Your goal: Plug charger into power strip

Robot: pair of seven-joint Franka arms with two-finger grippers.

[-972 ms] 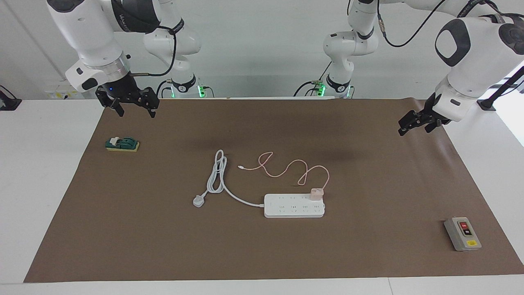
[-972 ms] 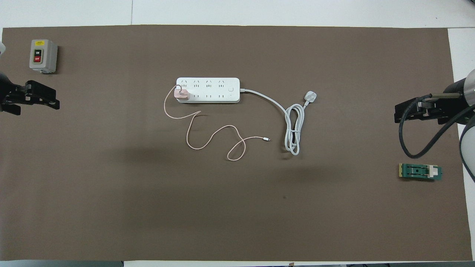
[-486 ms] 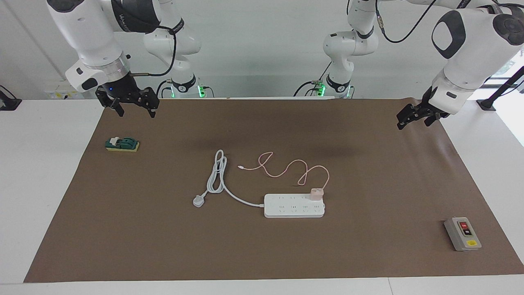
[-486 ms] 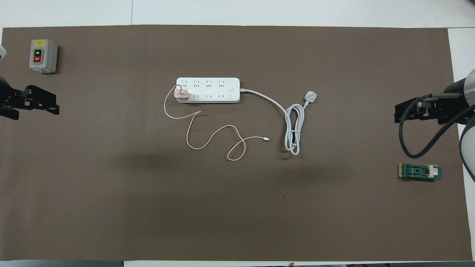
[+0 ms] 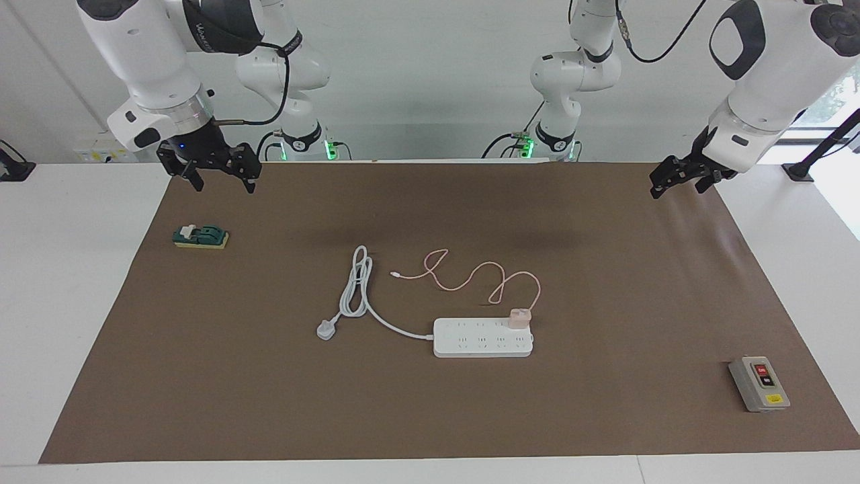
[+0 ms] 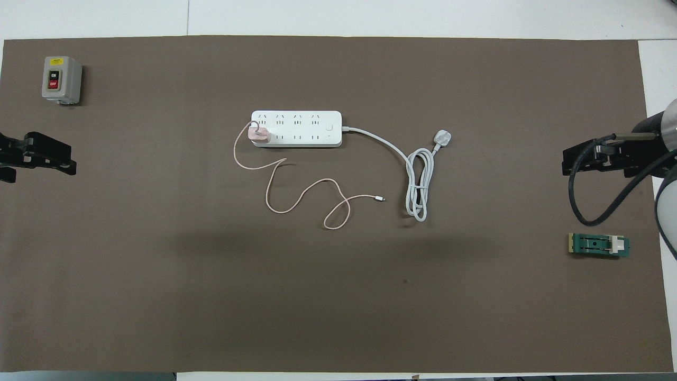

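Observation:
The white power strip (image 5: 470,339) (image 6: 301,129) lies flat in the middle of the brown mat. The pale pink charger (image 5: 519,317) (image 6: 259,135) stands upright in a socket at the strip's end toward the left arm's end of the table. Its thin pink cable (image 5: 470,275) (image 6: 304,193) loops over the mat nearer to the robots. My left gripper (image 5: 675,187) (image 6: 39,159) hangs open and empty over the mat's edge at the left arm's end. My right gripper (image 5: 224,183) (image 6: 597,159) waits open and empty over the mat's edge at the right arm's end.
The strip's thick white cord ends in a grey-white three-pin plug (image 5: 326,329) (image 6: 442,138) beside the strip. A grey box with red and black buttons (image 5: 759,383) (image 6: 62,79) sits toward the left arm's end. A green block (image 5: 200,236) (image 6: 599,245) lies under the right gripper's side.
My left gripper has drawn back toward the robots and outward along the mat's edge. The right arm, charger and strip have not moved.

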